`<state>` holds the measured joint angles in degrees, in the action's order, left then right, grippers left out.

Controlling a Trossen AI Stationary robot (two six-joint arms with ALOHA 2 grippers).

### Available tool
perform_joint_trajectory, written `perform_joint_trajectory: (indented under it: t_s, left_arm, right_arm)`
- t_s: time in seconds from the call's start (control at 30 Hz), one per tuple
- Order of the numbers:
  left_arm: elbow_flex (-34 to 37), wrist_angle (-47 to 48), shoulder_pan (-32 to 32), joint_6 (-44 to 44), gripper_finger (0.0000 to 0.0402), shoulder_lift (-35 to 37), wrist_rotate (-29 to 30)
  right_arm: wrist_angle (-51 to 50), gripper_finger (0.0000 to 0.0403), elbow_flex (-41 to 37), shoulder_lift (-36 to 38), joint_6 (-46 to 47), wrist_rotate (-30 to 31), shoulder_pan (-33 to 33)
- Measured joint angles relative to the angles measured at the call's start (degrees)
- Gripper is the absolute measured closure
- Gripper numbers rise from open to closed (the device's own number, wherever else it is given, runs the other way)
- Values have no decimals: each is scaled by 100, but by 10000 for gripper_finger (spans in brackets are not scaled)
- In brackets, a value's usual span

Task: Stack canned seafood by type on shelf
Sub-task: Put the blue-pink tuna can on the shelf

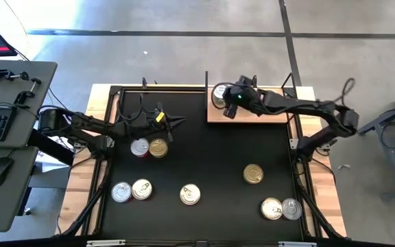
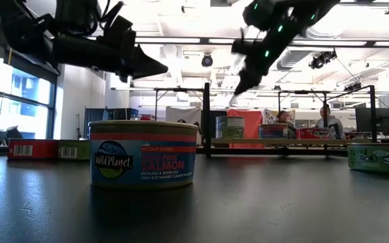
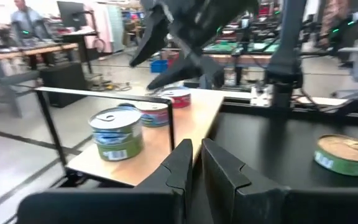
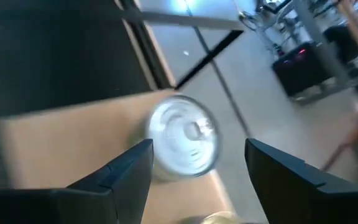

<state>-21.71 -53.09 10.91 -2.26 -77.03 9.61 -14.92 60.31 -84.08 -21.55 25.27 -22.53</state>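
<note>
Nearest tin (image 2: 144,154) reads "Wild Planet… Salmon"; right hand (image 4: 197,165) agape, empty; left hand (image 3: 194,163) closed, empty

Shelf (image 1: 266,115): light-brown wooden board, flat at the table's far edge. It carries a two-high stack of tins (image 3: 117,134), silver lid uppermost, at its left corner; two single tins (image 3: 166,106) lie behind. Eight tins (image 1: 190,195) lie upright, scattered on the black mat, mostly in touching pairs.
</note>
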Motion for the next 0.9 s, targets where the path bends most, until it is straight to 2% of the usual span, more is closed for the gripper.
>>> perform_joint_trajectory:
  t_s: [0.23,0.4,0.53,0.63,0.77,0.9]
  left_arm:
    - [0,-102,-11,11,374,0,-162]
    - [0,-112,-11,158,374,2,-168]
    - [0,-36,-11,185,374,13,-544]
    - [0,113,-13,338,374,15,-787]
    - [0,306,54,175,374,17,-766]
    - [0,719,293,93,374,17,-741]
  right_arm:
    - [-522,158,-388,683,1134,226,1227]
    - [-482,158,-609,801,1806,229,1815]
    - [-443,158,-767,801,2307,-97,2272]
    - [-110,158,-1045,801,2462,-182,2615]
    - [871,158,-1547,801,2251,-143,2815]
    - [1735,158,-2227,801,2119,370,2725]
